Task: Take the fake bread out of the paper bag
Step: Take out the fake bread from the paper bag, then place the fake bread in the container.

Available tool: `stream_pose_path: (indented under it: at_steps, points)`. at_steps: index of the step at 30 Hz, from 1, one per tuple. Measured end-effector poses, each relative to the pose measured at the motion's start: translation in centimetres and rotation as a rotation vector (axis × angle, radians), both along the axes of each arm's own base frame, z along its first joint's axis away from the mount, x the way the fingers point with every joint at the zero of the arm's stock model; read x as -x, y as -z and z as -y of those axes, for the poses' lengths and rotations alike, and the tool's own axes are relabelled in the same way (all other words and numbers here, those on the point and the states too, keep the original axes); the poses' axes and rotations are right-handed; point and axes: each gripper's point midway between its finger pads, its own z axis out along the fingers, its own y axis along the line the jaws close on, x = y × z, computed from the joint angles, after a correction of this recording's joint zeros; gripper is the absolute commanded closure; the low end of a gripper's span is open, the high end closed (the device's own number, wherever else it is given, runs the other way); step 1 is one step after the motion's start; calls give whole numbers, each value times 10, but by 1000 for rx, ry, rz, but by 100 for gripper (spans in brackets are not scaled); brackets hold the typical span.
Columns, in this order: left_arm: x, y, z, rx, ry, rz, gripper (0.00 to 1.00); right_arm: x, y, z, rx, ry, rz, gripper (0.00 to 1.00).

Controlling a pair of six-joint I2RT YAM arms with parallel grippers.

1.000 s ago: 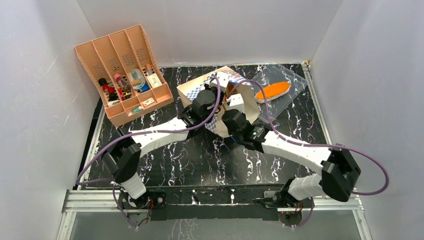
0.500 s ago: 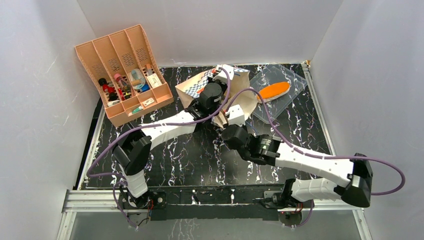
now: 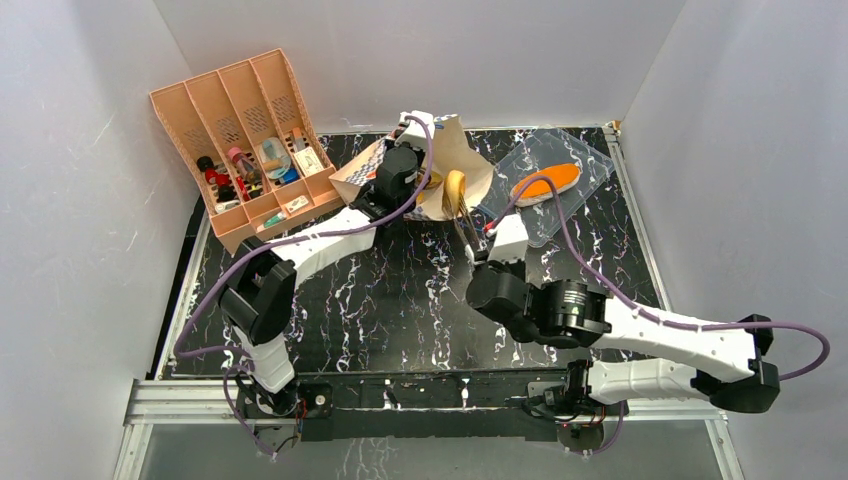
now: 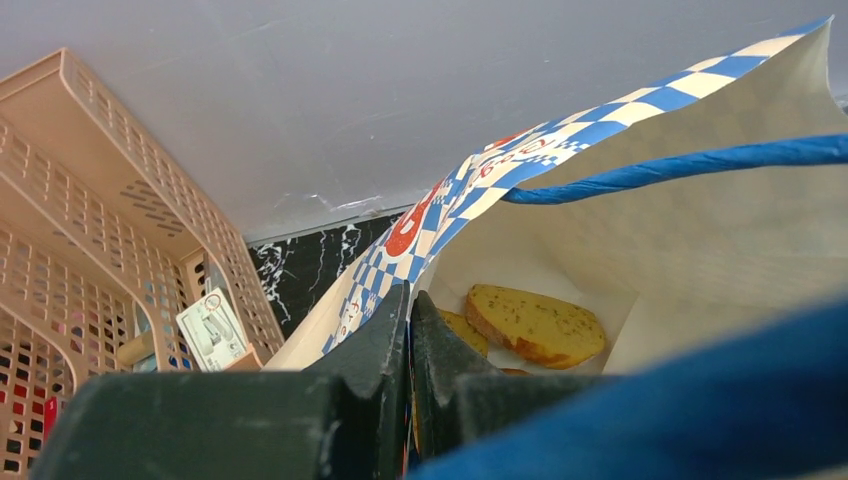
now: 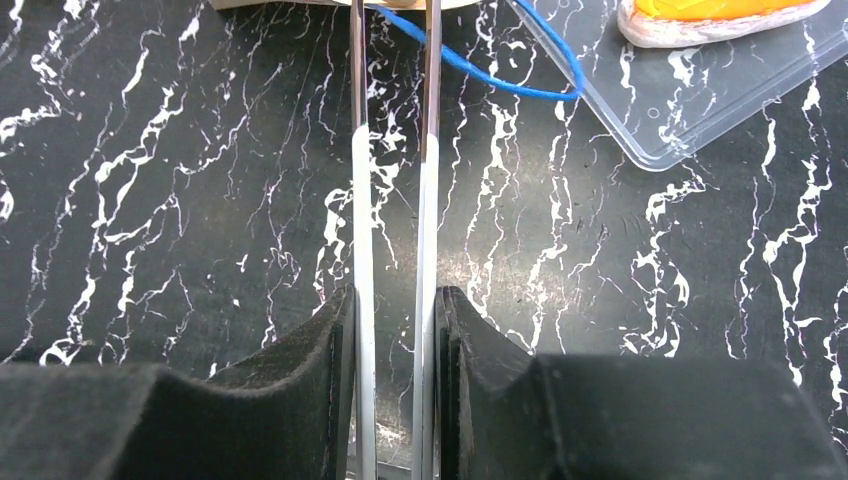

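Nothing legible: red lettering (image 4: 405,228) on the paper bag (image 4: 640,230) too blurred to read; print on card (image 4: 211,330) in orange organiser (image 4: 90,200) too small.

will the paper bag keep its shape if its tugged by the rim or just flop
Probably floppy: the paper bag looks like thin kraft, and its wall curves where the left gripper pinches the rim. Likely light, so it may slide or tip rather than stay put. The toast slice inside could shift if it tilts.
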Motion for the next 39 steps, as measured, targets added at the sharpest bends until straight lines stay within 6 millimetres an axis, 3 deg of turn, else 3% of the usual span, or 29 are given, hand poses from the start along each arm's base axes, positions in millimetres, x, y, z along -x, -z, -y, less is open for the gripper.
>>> stream_pose_path:
  at_steps: [6,17,24,28,34,39]
  points:
    - [-12,3,-18,15,-20,-17,100,1,-29,18,-84,50,37,100]
    - [-20,12,-11,35,9,-33,100,-7,-64,53,-168,197,133,100]
    - [-9,24,-13,57,37,-46,100,-27,-59,50,-89,320,183,100]
    - [4,22,-20,78,47,-46,100,-66,-41,54,-42,397,152,100]
    - [20,12,-30,127,57,-45,100,-139,-17,106,10,542,84,100]
    - [25,17,-31,147,75,-77,100,-189,16,137,48,592,-6,100]
